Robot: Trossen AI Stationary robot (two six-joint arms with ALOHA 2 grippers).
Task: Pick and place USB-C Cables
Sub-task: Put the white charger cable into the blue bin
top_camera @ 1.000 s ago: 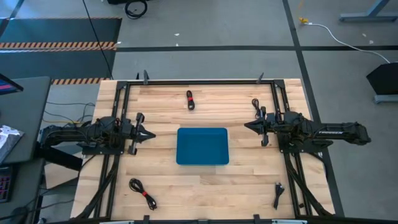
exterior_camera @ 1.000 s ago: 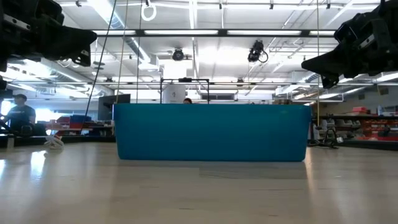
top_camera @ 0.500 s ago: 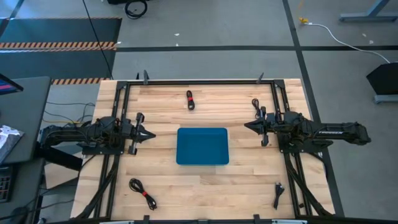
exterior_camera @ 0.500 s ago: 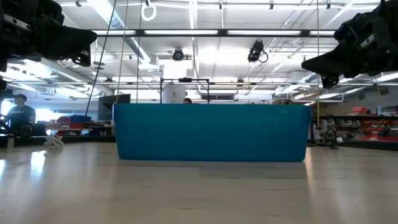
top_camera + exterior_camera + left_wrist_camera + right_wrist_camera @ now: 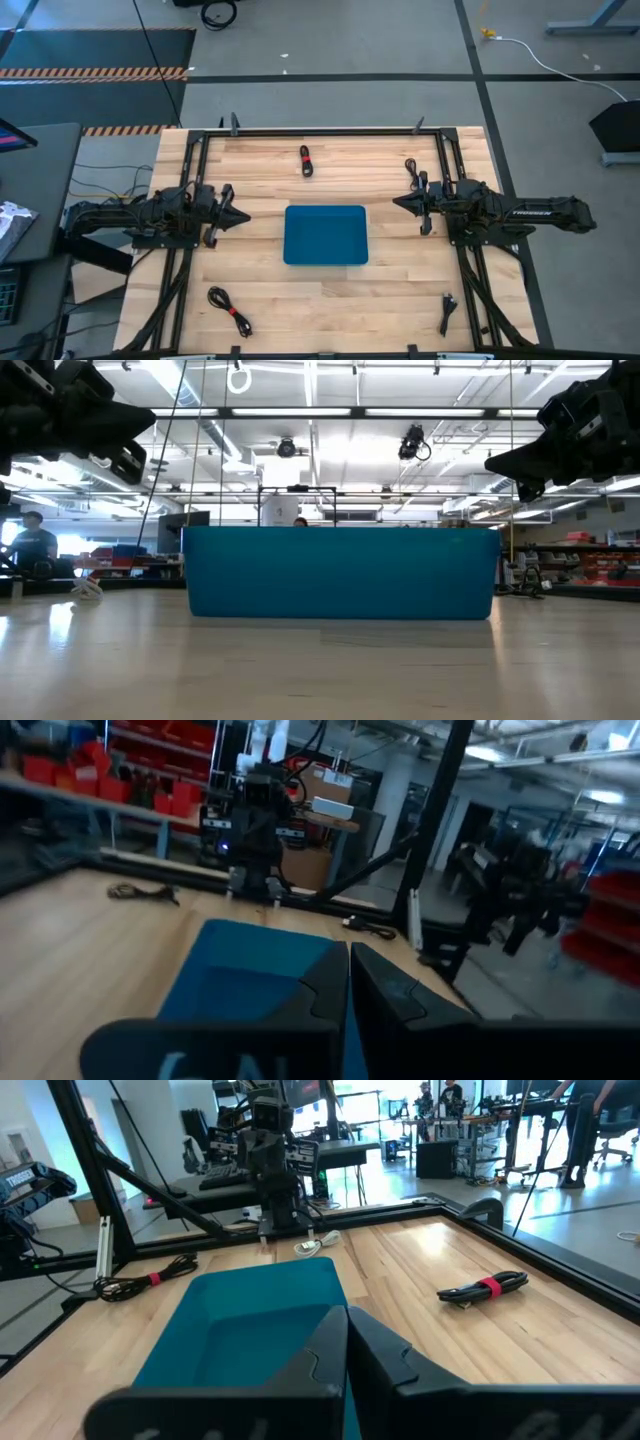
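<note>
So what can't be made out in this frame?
- Low view: the blue tray wall hides its inside and every cable behind it.
- High view: the USB-C cables are too small to show their connectors.
- Left wrist view: blurred; the cable beyond the tray is only a dark smear.
- High view: the cable beside the right gripper is partly hidden by the arm.

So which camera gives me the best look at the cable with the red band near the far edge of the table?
The right wrist view: the cable lies close, coil and red band plain on bare wood beside the blue tray. The high view shows the cable small, beyond the tray. The low view hides it behind the tray wall. I can't pick it out in the left wrist view.
</note>
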